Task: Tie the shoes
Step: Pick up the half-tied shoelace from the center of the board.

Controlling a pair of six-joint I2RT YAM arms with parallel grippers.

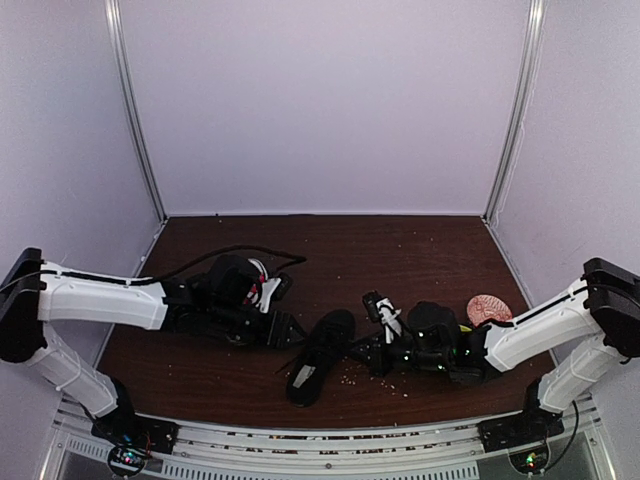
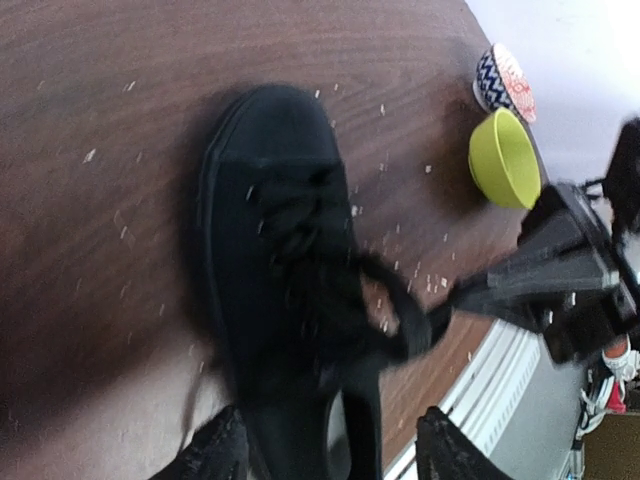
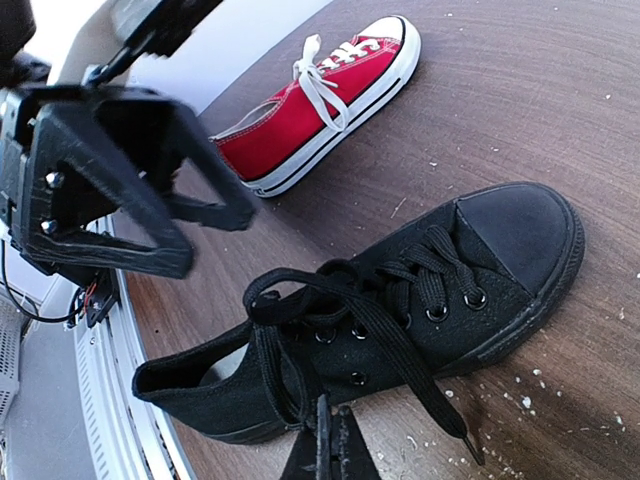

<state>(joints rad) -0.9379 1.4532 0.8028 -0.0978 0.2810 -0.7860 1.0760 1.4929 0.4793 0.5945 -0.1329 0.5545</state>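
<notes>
The black shoe [image 3: 400,330] is sitting upright on its sole near the front edge of the bench [image 3: 560,90], heel toward that edge and toe pointing away. Its black laces [image 3: 300,285] are hanging loose, one loop standing up above the eyelets. The red sneaker [image 3: 320,100], with white laces [image 3: 318,85], toe cap and sole edge, is resting upright, well apart.

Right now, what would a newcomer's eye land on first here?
The black shoe lies mid-table near the front edge, untied, with the right gripper pinched on a loop of its black lace. The left gripper is open, its fingers on either side of the shoe's heel end. A red sneaker with white laces lies apart from it, farther back on the left.
</notes>
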